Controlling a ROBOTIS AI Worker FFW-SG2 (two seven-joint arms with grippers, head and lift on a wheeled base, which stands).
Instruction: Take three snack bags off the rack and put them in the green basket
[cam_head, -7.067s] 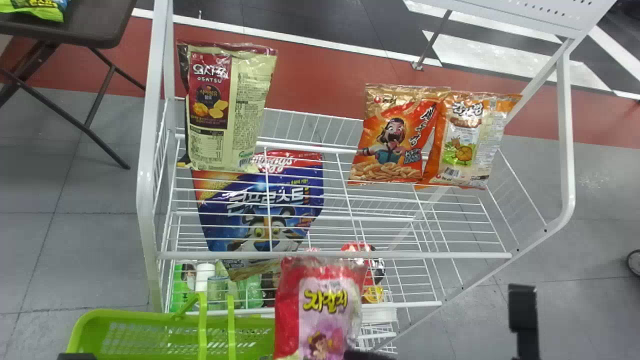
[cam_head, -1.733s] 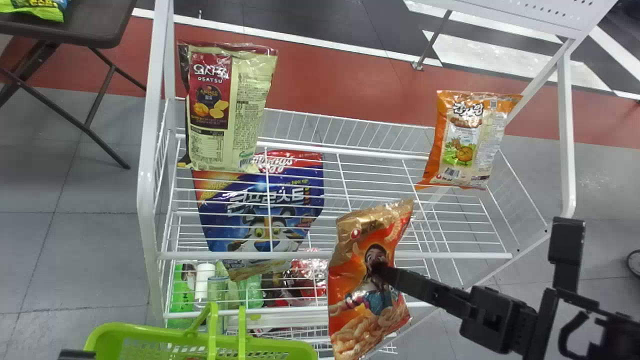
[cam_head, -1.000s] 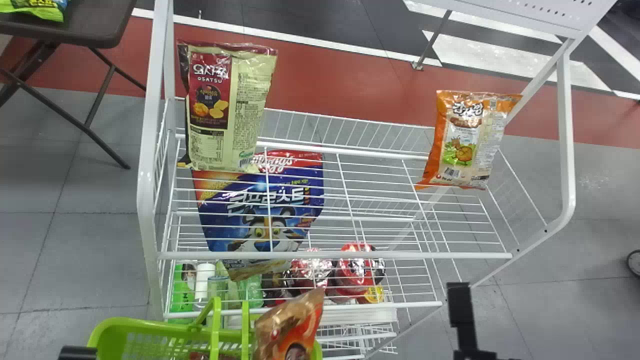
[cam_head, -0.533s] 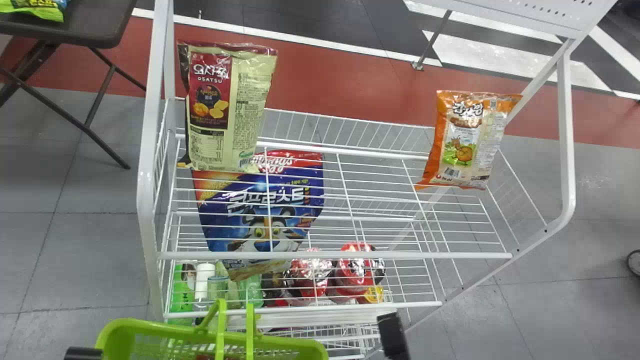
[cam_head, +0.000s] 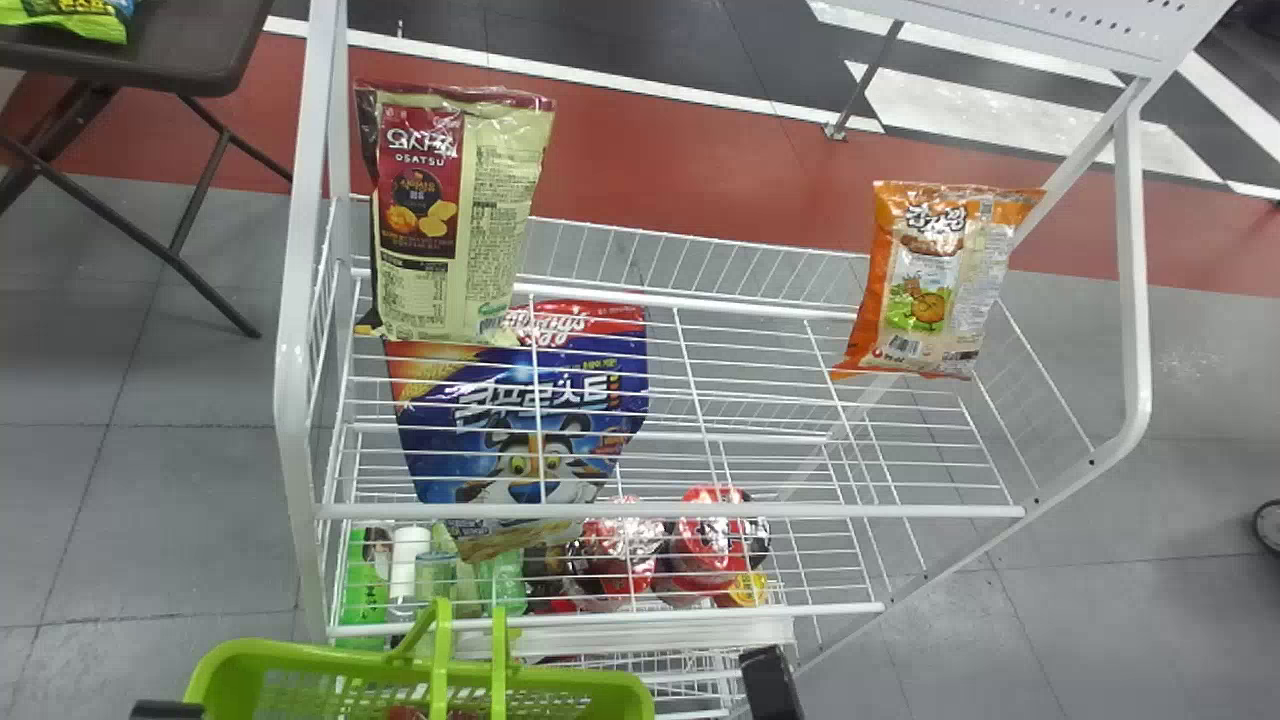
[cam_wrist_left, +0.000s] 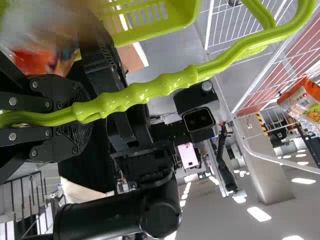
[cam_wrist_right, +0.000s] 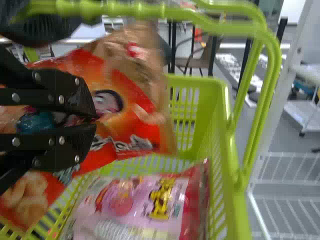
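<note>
Cream-and-maroon snack bag and orange-and-white snack bag stand on the rack in the head view, well apart from each other. Nearer the robot is the green basket, with part of the right arm beside it at the bottom edge.

In the left wrist view, the left tool is closed around the basket handle; the orange-and-white bag is far off from it.

In the right wrist view, the right tool is narrow, pinching the red-orange snack bag by a fold of its face. That bag hangs tilted at the basket's mouth, just above the pink snack bag lying inside. I judge it light and puffy, its film soft but slick, its contents easily crushed. A gentle pinch across the middle should suit; a corner might catch on the handle.
</note>
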